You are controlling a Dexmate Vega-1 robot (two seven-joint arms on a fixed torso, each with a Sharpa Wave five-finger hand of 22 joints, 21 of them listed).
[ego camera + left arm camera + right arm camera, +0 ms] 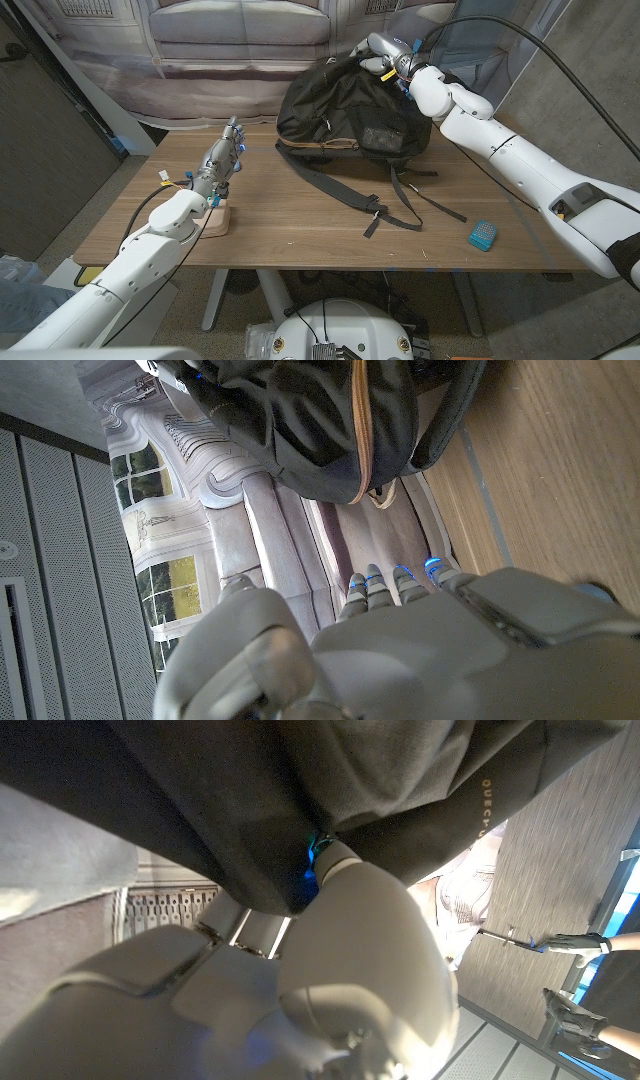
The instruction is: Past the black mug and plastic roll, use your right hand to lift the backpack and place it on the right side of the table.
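Right hand on the backpack top, lift done.

Your right hand (pixel 385 58) has its fingers closed into the top of the backpack (pixel 345 110), likely for a carry hold. The backpack sits on the table (pixel 300 235) at its far edge, straps trailing toward you. Left of the backpack, your left hand (pixel 222 165) stands empty, fingers extended, out of the way.

wooden table (pixel 300 235) | printed backdrop (pixel 240 40) behind | grey wall panels (pixel 45 130) left

backpack (pixel 345 110) black (tan trim) | table (pixel 290 225) brown woodgrain | box (pixel 483 235) teal
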